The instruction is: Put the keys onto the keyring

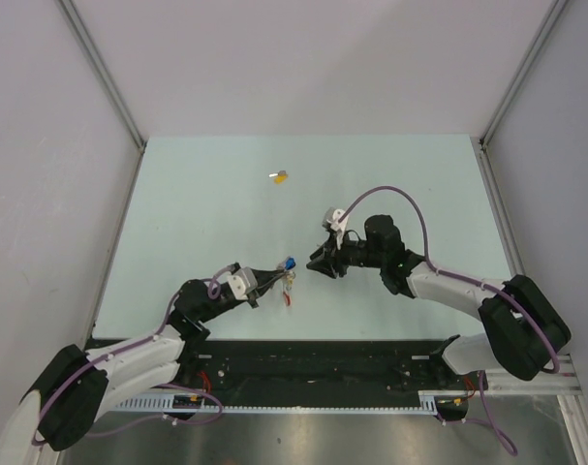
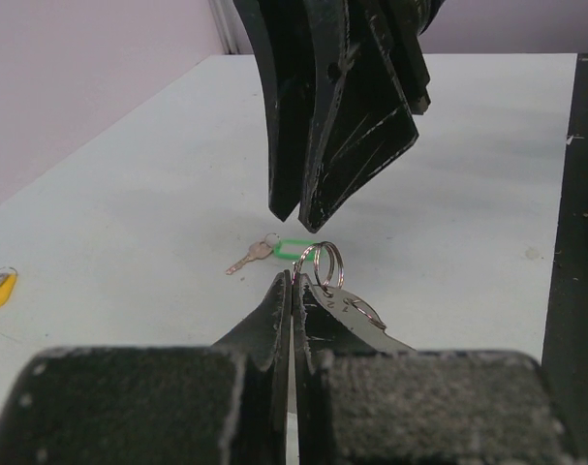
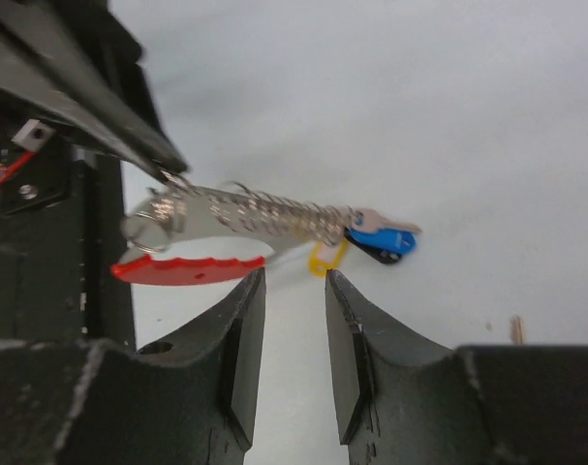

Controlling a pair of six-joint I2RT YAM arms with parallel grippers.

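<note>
1. The left gripper (image 2: pixel 292 286) has its fingers pressed together, pinching the keyring (image 3: pixel 245 211) by its silver split ring (image 2: pixel 324 262) and holding it above the table (image 1: pixel 197 203)
2. From that ring the bunch stretches out as a red curved band (image 3: pixel 192 268) and a coiled metal length, with a blue-headed key (image 3: pixel 381 240) at the far end. Beside that key is what looks like a small yellow or orange loop, too blurred to be sure
3. The right gripper (image 3: pixel 294 291) faces the left one. Its fingers (image 3: pixel 243 329) are apart with nothing between them, and their tips are still a little way short of the red band
4. The green-headed key (image 2: pixel 286 249) lies flat on the table beneath the tips of the two grippers, and neither holds it
5. The yellow-headed key (image 1: pixel 280 176) lies alone, well apart from the rest and further out on the table
</note>
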